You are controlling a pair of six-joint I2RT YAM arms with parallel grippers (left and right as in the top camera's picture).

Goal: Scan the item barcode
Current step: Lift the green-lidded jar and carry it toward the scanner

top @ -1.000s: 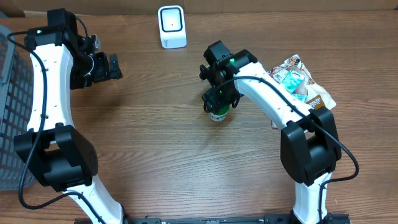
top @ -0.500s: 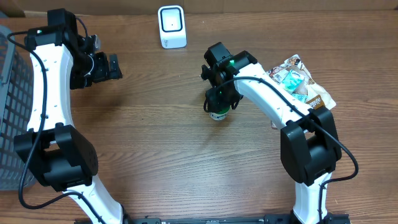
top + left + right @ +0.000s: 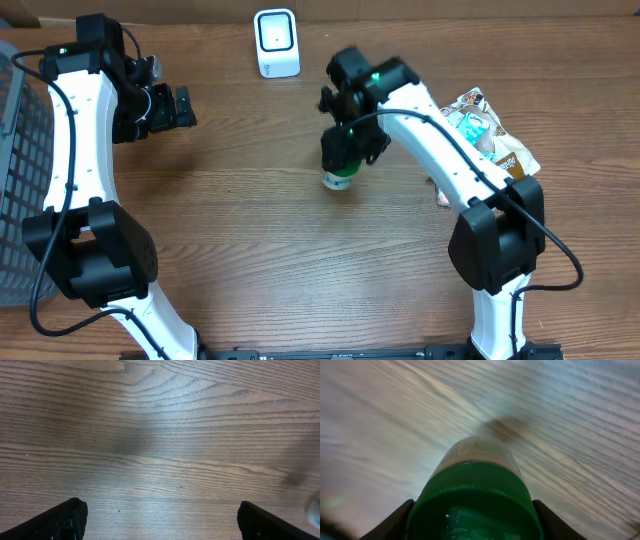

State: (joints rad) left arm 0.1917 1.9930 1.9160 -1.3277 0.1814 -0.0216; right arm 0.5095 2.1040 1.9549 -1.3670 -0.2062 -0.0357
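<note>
A small bottle with a green cap [image 3: 472,495] and a pale body sits between my right gripper's [image 3: 472,517] fingers, which press on both sides of the cap. Seen from overhead, my right gripper [image 3: 345,150] holds the bottle [image 3: 338,179] over the middle of the table, its white base pointing down. The white barcode scanner [image 3: 277,43] stands at the back edge, up and to the left of the bottle. My left gripper [image 3: 181,108] hangs wide open over bare wood at the left, and its wrist view [image 3: 160,525] shows nothing between the fingers.
A pile of snack packets [image 3: 483,135] lies at the right, beside my right arm. A grey basket [image 3: 15,170] stands at the far left edge. The tabletop is brown wood grain.
My right gripper has closed on the green-capped bottle and lifted it off the table. The wrist view is blurred by the motion. The left arm has not moved.
</note>
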